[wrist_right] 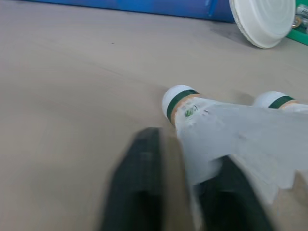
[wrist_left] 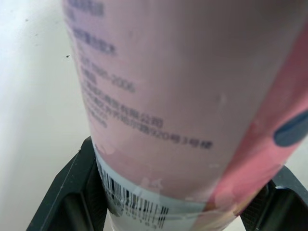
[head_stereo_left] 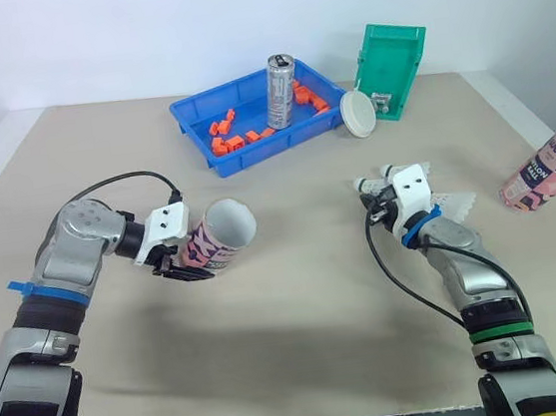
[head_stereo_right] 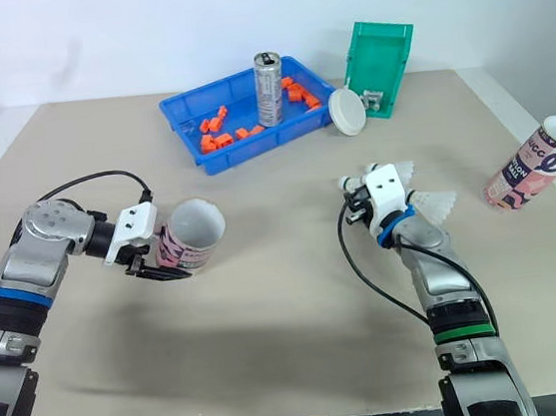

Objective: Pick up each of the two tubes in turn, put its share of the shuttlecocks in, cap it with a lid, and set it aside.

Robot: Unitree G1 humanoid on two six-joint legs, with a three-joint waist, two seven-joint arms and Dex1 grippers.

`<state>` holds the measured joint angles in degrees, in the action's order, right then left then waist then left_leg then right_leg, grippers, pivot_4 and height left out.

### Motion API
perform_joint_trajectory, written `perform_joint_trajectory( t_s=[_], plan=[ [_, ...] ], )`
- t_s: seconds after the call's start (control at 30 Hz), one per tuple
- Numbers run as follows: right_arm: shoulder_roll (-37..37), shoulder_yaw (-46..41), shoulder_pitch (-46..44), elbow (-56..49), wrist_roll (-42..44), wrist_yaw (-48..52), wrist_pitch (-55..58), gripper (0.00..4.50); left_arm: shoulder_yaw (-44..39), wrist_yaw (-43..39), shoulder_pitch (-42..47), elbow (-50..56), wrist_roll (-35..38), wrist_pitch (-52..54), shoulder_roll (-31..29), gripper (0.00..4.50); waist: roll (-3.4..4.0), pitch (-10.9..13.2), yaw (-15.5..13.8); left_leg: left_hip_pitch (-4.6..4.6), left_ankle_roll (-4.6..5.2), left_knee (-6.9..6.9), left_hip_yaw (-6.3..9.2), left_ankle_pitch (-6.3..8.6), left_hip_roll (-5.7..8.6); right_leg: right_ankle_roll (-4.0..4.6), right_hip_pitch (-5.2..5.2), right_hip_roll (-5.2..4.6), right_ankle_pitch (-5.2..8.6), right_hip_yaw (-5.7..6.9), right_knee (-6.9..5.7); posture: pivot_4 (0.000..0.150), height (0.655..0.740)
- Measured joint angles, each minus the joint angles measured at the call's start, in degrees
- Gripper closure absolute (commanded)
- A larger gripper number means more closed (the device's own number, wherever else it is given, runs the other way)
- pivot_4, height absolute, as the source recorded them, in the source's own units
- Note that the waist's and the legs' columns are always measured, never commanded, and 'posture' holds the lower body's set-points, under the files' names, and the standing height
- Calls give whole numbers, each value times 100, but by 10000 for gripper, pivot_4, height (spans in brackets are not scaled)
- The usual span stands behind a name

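The left gripper point(head_stereo_left: 186, 262) clamped the tube point(head_stereo_left: 225, 236), its open mouth facing the right arm. The right gripper point(wrist_right: 185, 159) stood parted at the shuttlecocks point(wrist_right: 216, 125) on the table point(head_stereo_left: 298, 296), their corks pointing away.

Left black two-finger gripper point(head_stereo_left: 186, 264) clamps a pink cardboard tube point(head_stereo_left: 223, 236) (arm bent inward); right gripper point(wrist_right: 185, 159) low, fingers parted.
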<state>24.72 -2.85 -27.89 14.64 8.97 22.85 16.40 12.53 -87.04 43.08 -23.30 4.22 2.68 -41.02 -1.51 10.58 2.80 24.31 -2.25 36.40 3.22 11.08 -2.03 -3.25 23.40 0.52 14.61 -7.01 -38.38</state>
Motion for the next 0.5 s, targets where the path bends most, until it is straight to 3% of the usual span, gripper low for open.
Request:
perform_joint_trajectory(
  t_s=[0.23,0.5],
  plan=[
    [86,-15,253,-1056,310,478,168,44800,0,31,-10,-37,26,8,21,15188,14,3,0,-1,0,2,1,0,1,-2,2,0,1,-1,-8,1500,7400],
    [940,881,-600,-3574,1525,2753,863,44800,3,-35,152,-453,8,8,189,15188,38,0,-15,-9,6,17,14,-4,5,-26,-15,-1,16,11,-16,1500,7400]
  ],
)
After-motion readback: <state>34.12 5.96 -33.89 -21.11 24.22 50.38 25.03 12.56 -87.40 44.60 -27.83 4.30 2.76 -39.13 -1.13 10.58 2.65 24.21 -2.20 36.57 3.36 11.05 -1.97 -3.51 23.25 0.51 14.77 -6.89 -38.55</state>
